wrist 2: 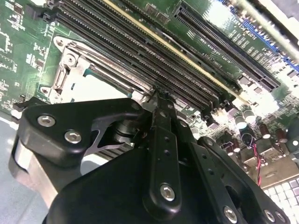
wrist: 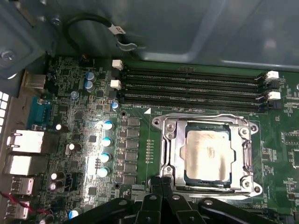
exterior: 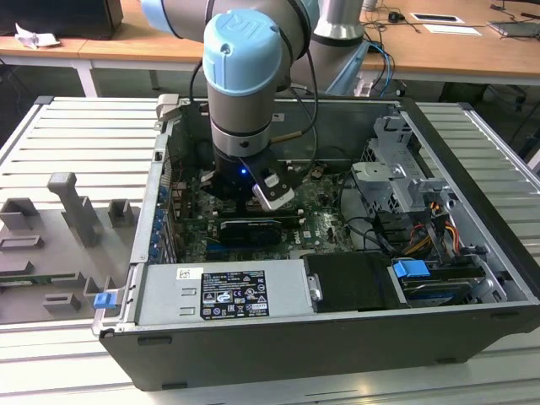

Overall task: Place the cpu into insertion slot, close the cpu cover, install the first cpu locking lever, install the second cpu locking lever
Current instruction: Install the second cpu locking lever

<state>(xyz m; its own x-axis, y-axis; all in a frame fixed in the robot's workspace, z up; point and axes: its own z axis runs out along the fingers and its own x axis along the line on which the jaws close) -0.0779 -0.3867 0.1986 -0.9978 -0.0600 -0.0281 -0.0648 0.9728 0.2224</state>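
The cpu (wrist: 208, 154) lies flat in the insertion slot (wrist: 158, 122), its pale silver face showing through the window of the cpu cover (wrist: 171, 149), which is folded down over it. A thin wire locking lever (wrist: 201, 115) runs along the socket's edge on the side of the memory slots. My gripper (wrist: 161, 183) is shut, fingertips together at the opposite edge of the socket, and I see nothing between them. In the second wrist view the gripper (wrist 2: 156, 99) touches down by the corner of the cover (wrist 2: 63, 79), next to long black slots (wrist 2: 140, 56).
The arm (exterior: 240, 93) reaches down into an open computer case (exterior: 472, 278). Memory slots (wrist: 191, 86) lie beyond the socket. Capacitors (wrist: 107, 140) stand beside it. A black card (exterior: 249, 229), cables (exterior: 371, 228) and a drive cage (exterior: 396, 169) crowd the case.
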